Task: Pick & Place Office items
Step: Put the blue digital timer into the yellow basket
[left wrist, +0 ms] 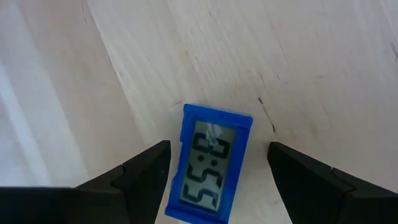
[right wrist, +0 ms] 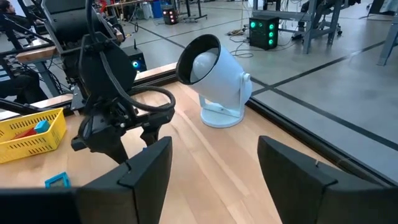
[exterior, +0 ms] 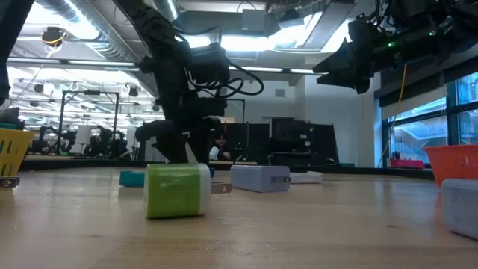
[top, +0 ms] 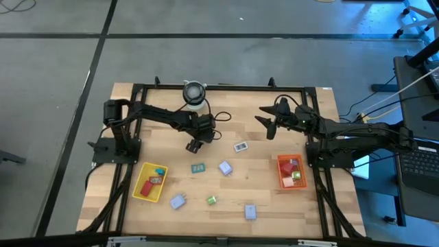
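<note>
From my station I saw the green block (exterior: 177,192) nearest the low camera, and farther back my left gripper (top: 194,145) hung low, fingers wide and empty, straddling a blue clock (left wrist: 210,165) on the table (top: 267,151), while my right gripper (top: 266,124) hovered open, holding nothing, beyond the red tray (top: 282,180).

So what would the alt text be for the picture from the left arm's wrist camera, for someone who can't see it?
A small blue-framed digital clock with a grey display lies flat on the pale wooden table, directly between the left gripper's two dark open fingers, which touch nothing.
</note>
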Robot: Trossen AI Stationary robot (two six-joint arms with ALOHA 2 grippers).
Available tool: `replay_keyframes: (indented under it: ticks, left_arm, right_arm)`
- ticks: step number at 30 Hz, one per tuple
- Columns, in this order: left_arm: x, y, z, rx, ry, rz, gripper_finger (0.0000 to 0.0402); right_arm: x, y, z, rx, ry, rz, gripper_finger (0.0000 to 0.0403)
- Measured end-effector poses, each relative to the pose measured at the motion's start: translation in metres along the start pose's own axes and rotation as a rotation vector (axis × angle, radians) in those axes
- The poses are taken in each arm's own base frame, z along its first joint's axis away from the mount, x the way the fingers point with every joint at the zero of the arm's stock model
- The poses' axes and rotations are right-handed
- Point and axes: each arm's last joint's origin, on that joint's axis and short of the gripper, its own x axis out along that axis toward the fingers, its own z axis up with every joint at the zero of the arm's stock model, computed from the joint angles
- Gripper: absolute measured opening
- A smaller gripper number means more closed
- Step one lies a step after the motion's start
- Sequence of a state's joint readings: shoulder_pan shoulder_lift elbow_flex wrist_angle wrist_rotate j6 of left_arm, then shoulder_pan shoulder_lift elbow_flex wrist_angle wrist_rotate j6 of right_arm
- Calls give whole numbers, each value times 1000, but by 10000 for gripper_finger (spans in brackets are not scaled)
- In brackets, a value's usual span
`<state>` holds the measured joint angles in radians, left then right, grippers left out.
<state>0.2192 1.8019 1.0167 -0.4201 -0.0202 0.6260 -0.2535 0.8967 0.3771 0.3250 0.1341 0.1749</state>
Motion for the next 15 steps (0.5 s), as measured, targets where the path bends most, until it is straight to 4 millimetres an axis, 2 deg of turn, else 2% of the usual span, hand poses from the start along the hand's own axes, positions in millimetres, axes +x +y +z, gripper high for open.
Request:
replay_keyframes:
  ticks: [6,15]
  left_arm:
    - [10,-3,-2,-32,26,-57,269]
    - [12,-4,-3,-37,25,-66,256]
  right_arm:
    - [0,0,0,0,3,4,240]
    - [0,1,0,0,7,22,240]
